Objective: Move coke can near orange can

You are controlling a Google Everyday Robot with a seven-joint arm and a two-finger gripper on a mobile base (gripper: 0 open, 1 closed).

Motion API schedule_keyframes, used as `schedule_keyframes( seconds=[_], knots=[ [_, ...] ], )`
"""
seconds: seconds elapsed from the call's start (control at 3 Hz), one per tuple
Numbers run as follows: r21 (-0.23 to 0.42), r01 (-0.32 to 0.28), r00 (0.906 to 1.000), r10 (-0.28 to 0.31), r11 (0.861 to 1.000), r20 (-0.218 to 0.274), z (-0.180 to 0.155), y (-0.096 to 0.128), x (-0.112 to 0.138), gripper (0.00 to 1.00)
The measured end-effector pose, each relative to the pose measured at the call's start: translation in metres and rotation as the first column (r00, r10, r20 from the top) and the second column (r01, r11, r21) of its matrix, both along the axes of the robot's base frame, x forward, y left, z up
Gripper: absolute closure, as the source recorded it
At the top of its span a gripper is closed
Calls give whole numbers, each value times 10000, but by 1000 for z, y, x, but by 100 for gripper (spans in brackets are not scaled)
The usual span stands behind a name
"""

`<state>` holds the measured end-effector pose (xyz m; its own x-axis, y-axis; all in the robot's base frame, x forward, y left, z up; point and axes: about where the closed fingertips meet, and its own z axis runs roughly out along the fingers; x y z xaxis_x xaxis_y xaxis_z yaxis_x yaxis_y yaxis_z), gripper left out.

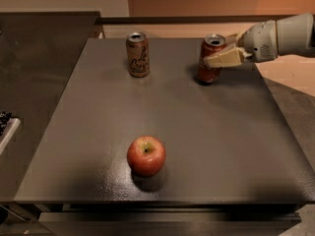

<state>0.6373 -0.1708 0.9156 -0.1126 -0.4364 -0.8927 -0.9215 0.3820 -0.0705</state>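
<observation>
While gripper (213, 54) clasps its middle, coke can (207, 74) upright (near orange can (138, 56))

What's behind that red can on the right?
Behind the coke can runs the back edge of the table, then a pale surface. The tool, coming in from the right, grips the can; one finger crosses its front, and the other, on its far side, is mostly hidden.

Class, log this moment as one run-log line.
gripper: far right, shut on coke can | coke can: right of orange can, apart | apple: near front edge
</observation>
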Motion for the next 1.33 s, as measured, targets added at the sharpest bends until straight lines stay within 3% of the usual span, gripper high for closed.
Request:
schedule_keyframes(
  seconds=[1.0,1.33],
  knots=[
    [141,-1177,9924,1182,9929,-355,5,86,29,100],
    [236,-1532,9876,1539,9879,-305,7,108,35,83]
  ],
)
